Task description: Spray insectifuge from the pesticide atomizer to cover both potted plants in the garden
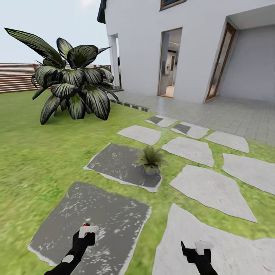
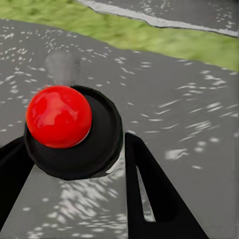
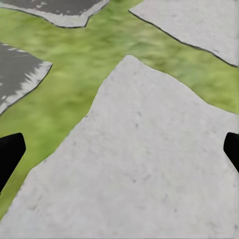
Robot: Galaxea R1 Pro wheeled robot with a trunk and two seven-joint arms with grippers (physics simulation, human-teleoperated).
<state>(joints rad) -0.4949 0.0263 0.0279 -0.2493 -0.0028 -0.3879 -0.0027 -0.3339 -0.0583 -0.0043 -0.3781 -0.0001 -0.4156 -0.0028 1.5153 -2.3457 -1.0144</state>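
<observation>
Above the near dark stepping stone [image 1: 91, 225], the left end effector [image 1: 87, 233] pinched the pesticide atomizer [image 2: 69, 130], label unreadable; right end effector [image 1: 195, 250] spread over open paving.

We cannot see the pesticide atomizer [image 2: 73, 132] body below its red top; the potted plant [image 1: 151, 159] leaves hide most of its pot.

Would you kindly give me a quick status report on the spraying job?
Left gripper shut on pesticide atomizer. Right gripper open, empty. One potted plant ahead on a dark stepping stone. Path clear.
</observation>
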